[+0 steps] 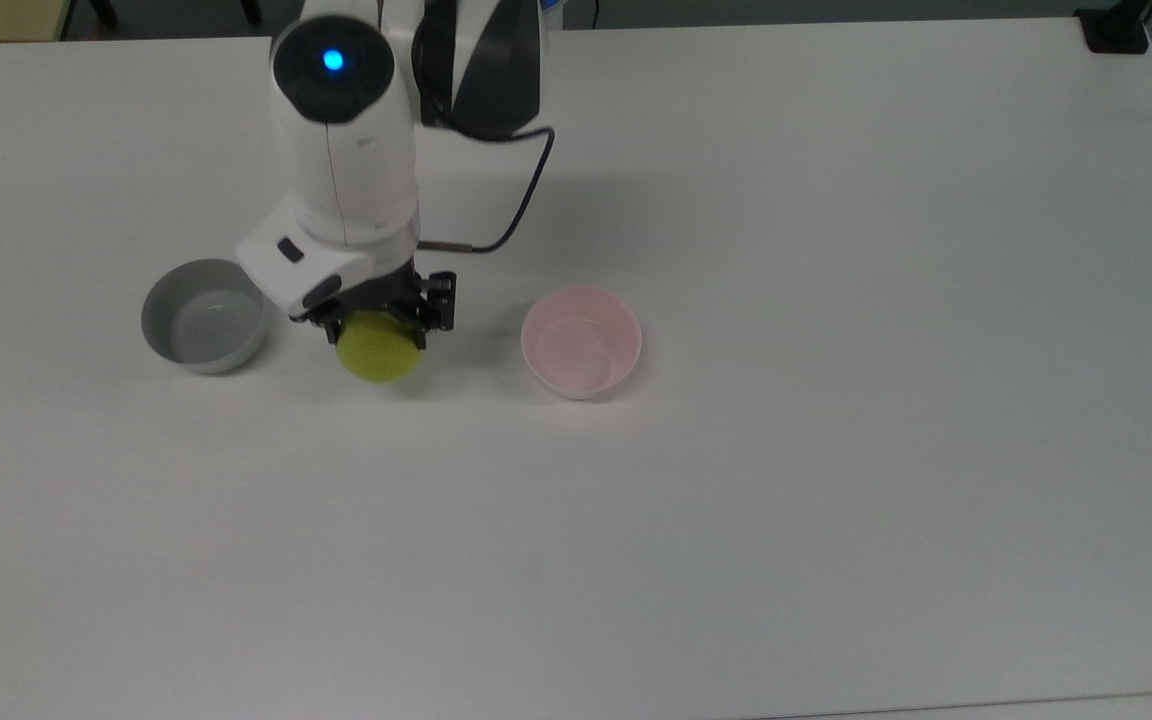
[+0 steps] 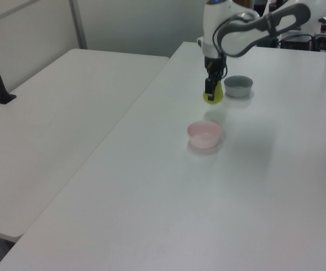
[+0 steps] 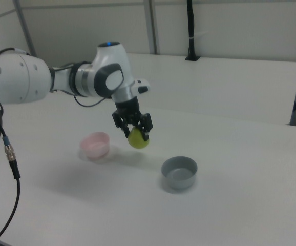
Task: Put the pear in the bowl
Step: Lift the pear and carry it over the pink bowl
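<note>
My gripper (image 1: 376, 318) (image 2: 210, 90) (image 3: 133, 128) is shut on the yellow-green pear (image 1: 378, 350) (image 2: 212, 96) (image 3: 138, 139), which hangs clear above the white table. The pale pink bowl (image 1: 581, 341) (image 2: 204, 134) (image 3: 95, 145) stands empty on the table, to the pear's right in the top view and nearer the camera in the left view. In the right view the bowl lies to the pear's left and lower.
An empty grey bowl (image 1: 203, 315) (image 2: 238, 86) (image 3: 178, 172) stands on the pear's other side, at the top view's left. A dark cable (image 1: 521, 215) loops from the arm. A second white table (image 2: 56, 113) adjoins in the left view.
</note>
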### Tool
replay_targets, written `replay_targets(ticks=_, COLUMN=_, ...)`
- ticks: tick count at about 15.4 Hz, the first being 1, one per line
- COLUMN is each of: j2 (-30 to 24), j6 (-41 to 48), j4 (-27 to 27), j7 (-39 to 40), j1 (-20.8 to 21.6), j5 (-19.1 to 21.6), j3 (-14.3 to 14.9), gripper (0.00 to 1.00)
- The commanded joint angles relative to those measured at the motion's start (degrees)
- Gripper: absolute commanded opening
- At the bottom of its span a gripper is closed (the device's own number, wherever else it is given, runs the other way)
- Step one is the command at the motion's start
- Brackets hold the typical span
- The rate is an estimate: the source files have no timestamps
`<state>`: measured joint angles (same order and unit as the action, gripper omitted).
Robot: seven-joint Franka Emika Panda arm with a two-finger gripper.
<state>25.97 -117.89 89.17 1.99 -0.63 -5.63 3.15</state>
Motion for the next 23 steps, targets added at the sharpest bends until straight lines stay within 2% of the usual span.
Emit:
replay_targets(ticks=1, j2=-5.2, j6=5.6, j4=0.6, j7=0.4, j1=0.9, j5=-0.6, j3=-1.5, gripper=0.43)
replay_targets(ticks=8, j2=-5.8, j6=6.6, j4=1.6, j7=-10.1, j1=1.3, j5=-4.1, j3=-10.3, gripper=0.43)
replay_targets(ticks=11, j2=-5.5, j6=6.2, j4=2.2, j7=-11.6, j1=1.9, j5=-4.1, j3=-12.1, gripper=0.43)
replay_targets(ticks=17, j2=-2.7, j6=2.0, j4=4.0, j7=-13.1, j1=5.1, j5=-4.7, j3=-12.2, gripper=0.47)
replay_targets(ticks=20, j2=-1.7, j6=1.1, j4=4.3, j7=-13.5, j1=5.3, j5=-5.6, j3=-12.2, gripper=0.47)
replay_targets(ticks=23, j2=-0.8, j6=-0.4, j4=4.3, j7=-13.5, j1=5.4, j5=-6.4, j3=-12.2, gripper=0.53)
